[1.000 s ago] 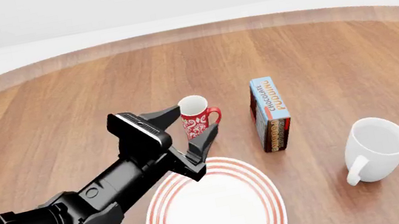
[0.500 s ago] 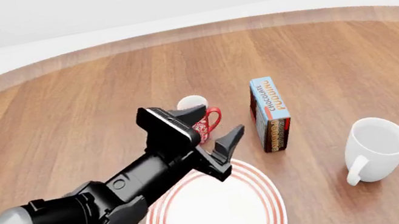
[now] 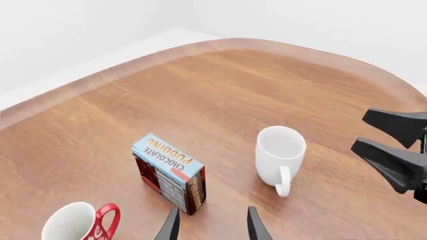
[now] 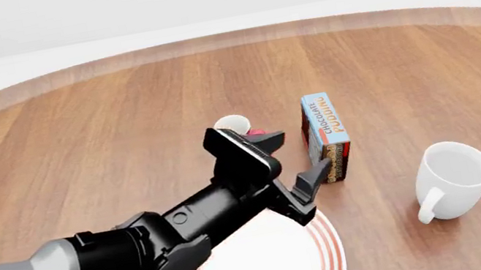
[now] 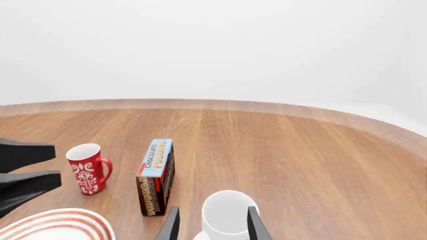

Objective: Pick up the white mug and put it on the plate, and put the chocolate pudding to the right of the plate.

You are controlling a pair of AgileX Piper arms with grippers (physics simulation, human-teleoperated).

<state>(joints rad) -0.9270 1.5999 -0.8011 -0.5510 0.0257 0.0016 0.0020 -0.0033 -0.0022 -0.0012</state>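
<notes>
Blue carton [image 4: 327, 127] lettered "CHOCOLATE PUDDING", white mug [image 4: 452, 179] unlabelled, red mug [image 5: 87, 168] patterned

I'm looking across a wide wooden table [image 4: 101, 130] with warm brown grain running away from me. Its far edge curves in a pale, rounded band. Beyond it sits a plain white surface and a blank white wall [image 5: 213, 45]. The light is soft and even, throwing only faint shadows on the wood.

Upright red mug [image 5: 87, 167], wooden table [image 4: 101, 130]
</notes>
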